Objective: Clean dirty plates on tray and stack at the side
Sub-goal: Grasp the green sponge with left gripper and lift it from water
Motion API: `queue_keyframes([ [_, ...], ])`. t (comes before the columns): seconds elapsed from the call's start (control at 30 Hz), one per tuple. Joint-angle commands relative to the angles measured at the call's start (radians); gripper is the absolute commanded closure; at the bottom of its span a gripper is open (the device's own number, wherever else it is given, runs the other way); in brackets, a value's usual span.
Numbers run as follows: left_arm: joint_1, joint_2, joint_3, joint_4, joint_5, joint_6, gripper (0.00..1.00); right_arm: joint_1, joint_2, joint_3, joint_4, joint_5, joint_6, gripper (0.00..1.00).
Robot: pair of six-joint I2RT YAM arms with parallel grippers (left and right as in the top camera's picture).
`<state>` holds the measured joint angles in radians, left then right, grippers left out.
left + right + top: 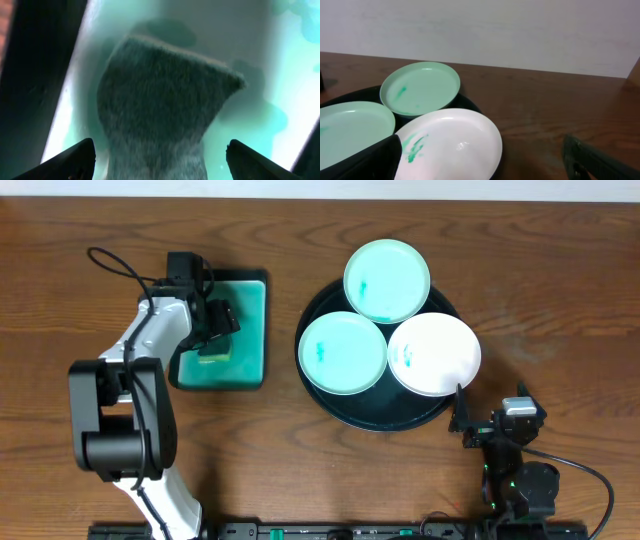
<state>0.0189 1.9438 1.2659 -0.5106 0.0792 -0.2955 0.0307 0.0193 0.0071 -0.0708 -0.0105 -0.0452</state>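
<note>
Three plates lie on the round black tray (330, 405): a mint one at the back (387, 280), a mint one at the left (343, 352) and a white one at the right (433, 355), each with teal smears. My left gripper (218, 335) is down in the teal dish (250, 330). In the left wrist view it (160, 165) stands open, with the grey sponge (160, 100) between its fingers and a gap on each side. My right gripper (488, 412) is open by the tray's near right edge. In the right wrist view it (485, 162) faces the white plate (455, 145).
The teal dish with the sponge sits left of the tray on the brown wooden table (560, 300). In the right wrist view a pale wall (520, 30) rises behind the table. Both mint plates (420, 87) (350, 130) and the tray rim (472, 106) show there.
</note>
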Motion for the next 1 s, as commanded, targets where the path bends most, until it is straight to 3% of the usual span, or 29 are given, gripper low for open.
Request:
queue_keyframes([
  [0.0, 0.002, 0.022, 0.01, 0.025, -0.024, 0.041, 0.16, 0.016, -0.001, -0.002, -0.005, 0.002, -0.012, 0.01],
  [0.17, 0.002, 0.024, 0.009, 0.055, -0.024, 0.041, 0.18, 0.016, -0.001, -0.002, -0.005, 0.002, -0.012, 0.01],
  [0.3, 0.002, 0.036, 0.008, 0.063, -0.023, 0.041, 0.32, 0.016, -0.001, -0.002, -0.005, 0.002, -0.012, 0.01],
  [0.47, 0.002, 0.054, 0.008, 0.054, -0.023, 0.04, 0.33, 0.016, -0.001, -0.002, -0.004, 0.002, -0.012, 0.01],
  [0.63, 0.002, 0.053, 0.008, 0.053, -0.023, 0.04, 0.48, 0.016, -0.001, -0.002, -0.005, 0.002, -0.012, 0.01],
  [0.73, 0.002, 0.053, 0.008, 0.045, -0.023, 0.04, 0.52, 0.016, -0.001, -0.002, -0.004, 0.003, -0.012, 0.01],
  [0.97, 0.002, 0.02, 0.008, 0.036, -0.023, 0.037, 0.91, 0.016, -0.001, -0.002, -0.004, 0.002, -0.012, 0.01],
])
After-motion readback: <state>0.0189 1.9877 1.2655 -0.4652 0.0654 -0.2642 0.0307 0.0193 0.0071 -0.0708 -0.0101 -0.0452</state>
